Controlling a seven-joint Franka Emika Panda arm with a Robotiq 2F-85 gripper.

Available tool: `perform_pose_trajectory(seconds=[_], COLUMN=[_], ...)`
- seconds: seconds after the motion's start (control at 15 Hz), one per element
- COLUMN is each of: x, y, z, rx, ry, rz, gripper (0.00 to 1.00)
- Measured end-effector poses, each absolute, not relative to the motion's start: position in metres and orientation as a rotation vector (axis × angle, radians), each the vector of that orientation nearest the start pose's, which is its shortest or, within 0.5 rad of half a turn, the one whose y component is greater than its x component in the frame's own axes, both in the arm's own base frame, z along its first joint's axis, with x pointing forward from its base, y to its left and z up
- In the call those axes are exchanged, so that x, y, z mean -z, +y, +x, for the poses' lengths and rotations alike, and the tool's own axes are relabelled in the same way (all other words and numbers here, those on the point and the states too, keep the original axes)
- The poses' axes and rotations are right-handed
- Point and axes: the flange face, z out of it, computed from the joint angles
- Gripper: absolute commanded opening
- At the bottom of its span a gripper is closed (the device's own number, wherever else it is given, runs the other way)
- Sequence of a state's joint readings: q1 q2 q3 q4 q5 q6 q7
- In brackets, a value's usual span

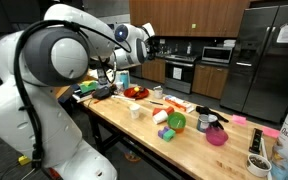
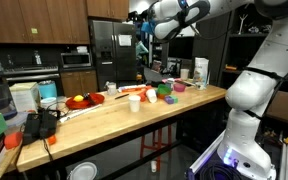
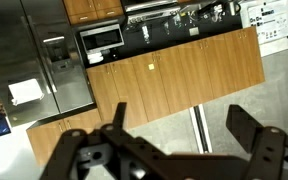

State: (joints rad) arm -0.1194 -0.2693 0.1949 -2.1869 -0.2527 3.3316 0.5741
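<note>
I have the gripper [image 3: 176, 128] spread open with nothing between its jaws, raised to the upper middle of an exterior view [image 1: 150, 45] and facing level toward the kitchen cabinets [image 3: 174, 75], so the wrist camera looks over the desk [image 1: 184, 150] rather than onto it. Nearest to it, a red plate [image 1: 134, 92] and a white cup [image 1: 136, 111] sit well below at mid-frame. The plate seems to hold food, though it is too small to tell.

The desk [image 1: 189, 155] is pale honey wood. On it are a red plate [image 1: 136, 93], a green cup [image 1: 177, 122] and a pink bowl [image 1: 216, 137]. The end effector [image 3: 184, 125] is black, the arm [image 1: 44, 60] white, and the cabinets [image 3: 174, 75] warm brown.
</note>
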Motion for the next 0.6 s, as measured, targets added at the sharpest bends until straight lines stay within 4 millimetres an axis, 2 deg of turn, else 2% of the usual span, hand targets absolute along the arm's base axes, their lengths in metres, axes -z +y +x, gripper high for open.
perform_pose_trajectory(seconds=[0.4, 0.6], x=[-0.675, -0.689], y=[0.094, 0.088], z=[0.474, 0.46], rx=[1.944, 2.041], ry=[0.142, 0.192], rz=[-2.234, -2.156], gripper=[1.0, 1.0])
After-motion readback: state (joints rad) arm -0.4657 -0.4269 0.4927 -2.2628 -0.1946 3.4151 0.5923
